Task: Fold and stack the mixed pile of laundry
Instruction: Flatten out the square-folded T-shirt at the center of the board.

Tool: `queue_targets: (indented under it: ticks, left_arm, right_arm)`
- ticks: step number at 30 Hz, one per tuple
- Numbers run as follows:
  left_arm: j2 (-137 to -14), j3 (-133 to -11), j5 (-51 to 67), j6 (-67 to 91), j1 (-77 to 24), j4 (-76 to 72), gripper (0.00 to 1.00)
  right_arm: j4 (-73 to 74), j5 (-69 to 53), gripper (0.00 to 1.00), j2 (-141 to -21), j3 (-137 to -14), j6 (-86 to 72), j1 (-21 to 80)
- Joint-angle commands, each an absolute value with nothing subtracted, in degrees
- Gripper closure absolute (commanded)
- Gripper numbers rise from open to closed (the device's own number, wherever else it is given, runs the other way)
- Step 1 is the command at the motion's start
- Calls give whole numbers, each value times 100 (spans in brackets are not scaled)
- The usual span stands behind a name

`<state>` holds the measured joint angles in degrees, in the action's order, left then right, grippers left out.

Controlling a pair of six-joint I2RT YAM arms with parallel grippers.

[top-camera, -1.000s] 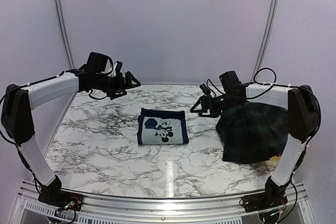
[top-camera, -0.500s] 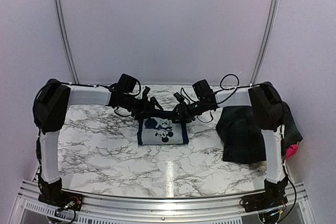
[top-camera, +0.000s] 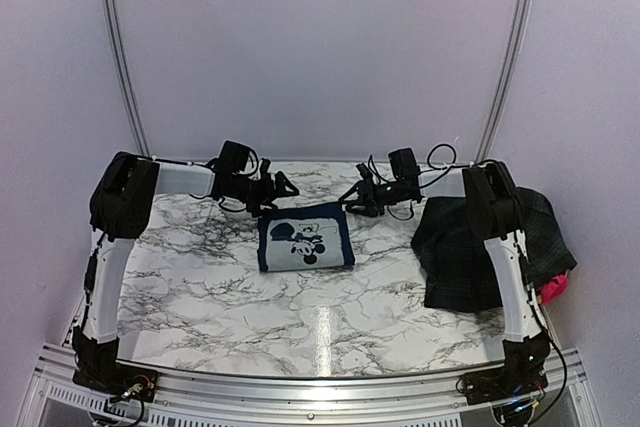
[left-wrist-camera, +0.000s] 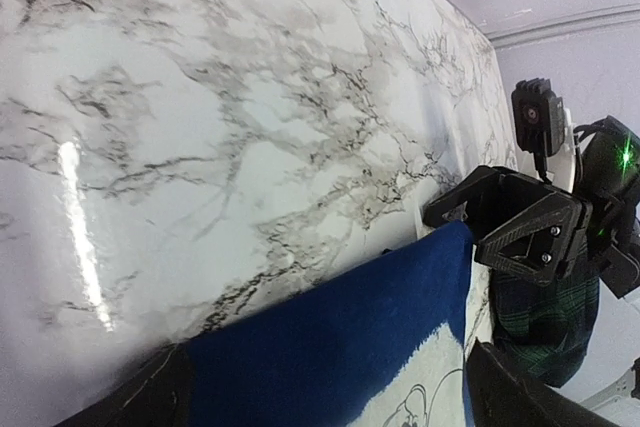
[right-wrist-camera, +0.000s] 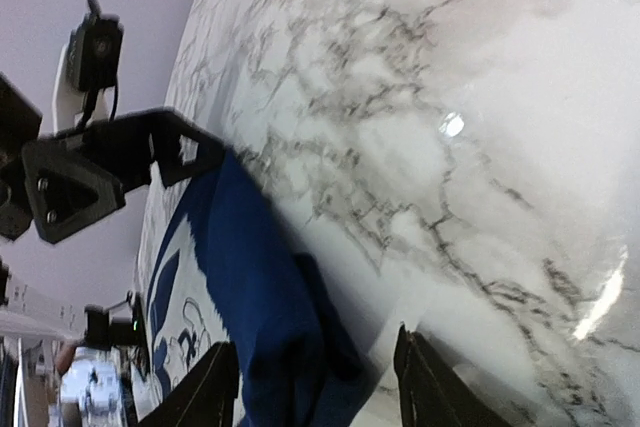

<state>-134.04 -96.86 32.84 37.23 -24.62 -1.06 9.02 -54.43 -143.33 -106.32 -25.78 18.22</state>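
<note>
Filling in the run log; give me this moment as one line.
left gripper: open, at navy cloth far-left corner | right gripper: open, at far-right corner | plaid garment: heaped, right side

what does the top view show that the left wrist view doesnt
Only the top view: the whole navy cloth with its full cartoon print, and the pink piece at the right edge. Only the left wrist view: a close look at the cloth's edge, with the right tool at its corner. Both: the cloth, the plaid garment, the marble table and the right tool.
</note>
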Motion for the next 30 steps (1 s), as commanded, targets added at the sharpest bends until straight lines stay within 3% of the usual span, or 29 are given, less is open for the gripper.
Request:
queue_targets:
  ticks: [1, 10, 18, 25, 30]
  left_arm:
    - [-12627, -9290, 3110, 3629, -2450, -81, 1]
    - [-10660, -7114, 3296, 4064, -3204, -571, 1]
    - [-11041, -6301, 3660, 4725, -3475, -1812, 1]
    - [-11536, -5691, 3722, 4985, -2892, -2460, 1]
    - [-10797, -5171, 3373, 4372, -2565, -2150, 1]
  right_arm:
    - [1329, -5210, 42, -13543, -10777, -2486, 1907]
    - [422, -5251, 35, -11520, -8381, -3416, 2568]
    - [-1992, -5372, 35, -12096, -7099, -5162, 3375]
    - [-2277, -5251, 38, -12744, -6353, -5175, 2959]
    - [-2260, -5433, 38, -12076, -5882, -5120, 2722]
